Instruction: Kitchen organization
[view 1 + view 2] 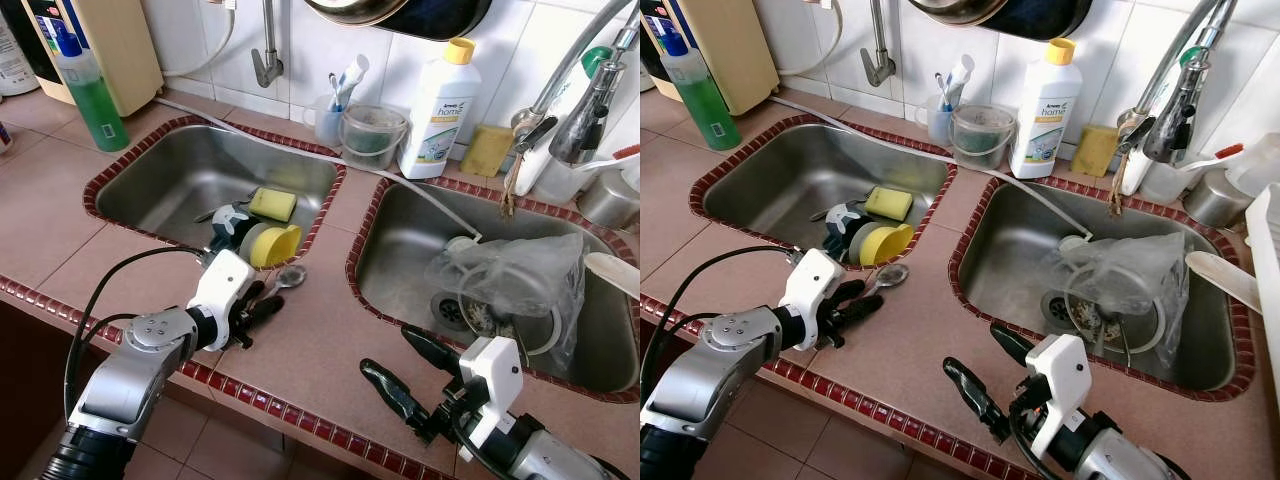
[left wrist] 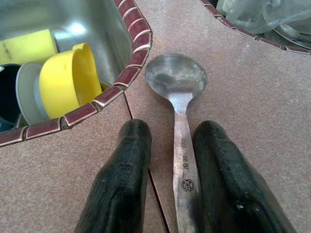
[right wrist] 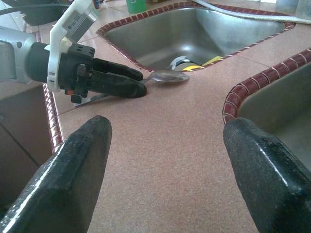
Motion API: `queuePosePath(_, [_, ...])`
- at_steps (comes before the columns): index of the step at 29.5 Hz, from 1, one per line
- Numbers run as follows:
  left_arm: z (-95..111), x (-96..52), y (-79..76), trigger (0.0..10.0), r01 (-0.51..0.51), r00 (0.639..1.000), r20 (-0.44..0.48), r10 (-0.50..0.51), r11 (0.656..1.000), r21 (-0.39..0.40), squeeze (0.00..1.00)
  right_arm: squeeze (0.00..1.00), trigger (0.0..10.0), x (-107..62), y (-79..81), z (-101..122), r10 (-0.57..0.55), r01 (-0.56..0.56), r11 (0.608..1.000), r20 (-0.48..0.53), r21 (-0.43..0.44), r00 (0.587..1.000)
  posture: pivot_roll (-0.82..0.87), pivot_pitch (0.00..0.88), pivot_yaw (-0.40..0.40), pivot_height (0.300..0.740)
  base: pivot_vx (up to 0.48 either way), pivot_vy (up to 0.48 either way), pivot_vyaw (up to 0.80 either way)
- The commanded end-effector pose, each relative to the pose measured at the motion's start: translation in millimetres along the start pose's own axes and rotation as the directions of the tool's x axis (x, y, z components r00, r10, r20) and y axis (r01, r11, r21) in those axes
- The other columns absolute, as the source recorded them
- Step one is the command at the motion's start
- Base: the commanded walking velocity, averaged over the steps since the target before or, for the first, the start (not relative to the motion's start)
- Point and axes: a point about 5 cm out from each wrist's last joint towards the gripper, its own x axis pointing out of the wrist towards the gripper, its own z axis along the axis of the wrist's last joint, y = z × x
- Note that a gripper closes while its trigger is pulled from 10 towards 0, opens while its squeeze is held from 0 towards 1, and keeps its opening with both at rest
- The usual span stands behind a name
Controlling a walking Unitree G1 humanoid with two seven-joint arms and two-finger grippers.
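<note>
Spoon (image 2: 177, 92): metal, flat on the bench (image 1: 330, 350), on the strip between the two sinks, bowl just beside the tiled rim of the left sink (image 1: 160, 185). Long axis runs along the left pincer's fingers, bowl pointing away from the wrist, handle lying in the gap between them. Stamped writing on the handle, too worn to read.

Left pincer (image 2: 172, 160): low over the bench, fingers slightly apart, straddling the handle. The wrist view leaves it unclear whether either finger touches metal. Judged ready to close, this being the nearer arm by far.

Right pincer (image 1: 415, 375): fingers wide apart, hovering at the bench's front edge, well apart from the spoon, holding nothing.

Left sink contents: yellow cup (image 1: 275, 243) on its side, sponge (image 1: 272, 203), grey dish (image 2: 26, 97).

Right sink (image 1: 400, 250): crumpled plastic bag (image 1: 520, 270) over a bowl.

Back ledge: white bottle (image 1: 438, 110) with yellow cap, label reading "home", smaller print illegible. Green bottle (image 1: 95, 95), label unreadable.
</note>
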Motion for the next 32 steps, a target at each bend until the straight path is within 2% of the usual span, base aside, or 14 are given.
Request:
queuePosePath(1, [-22.3,2.6,-9.8,0.0,0.045,0.994,-0.101,-0.050,0.998,-0.043,0.00,0.00,10.0,-0.5,3.6,5.5,0.016,-0.016,1.000,0.014,-0.012,1.000,-0.11,0.120,-0.044,0.740,0.000,0.000,0.00])
queuePosePath(32, [-21.1,1.9,-11.6,0.0,0.044,0.995,-0.091,-0.049,0.997,-0.062,0.00,0.00,10.0,0.5,1.9,8.5,0.016,-0.016,1.000,0.021,-0.012,1.000,-0.10,0.127,-0.054,0.740,0.000,0.000,0.00])
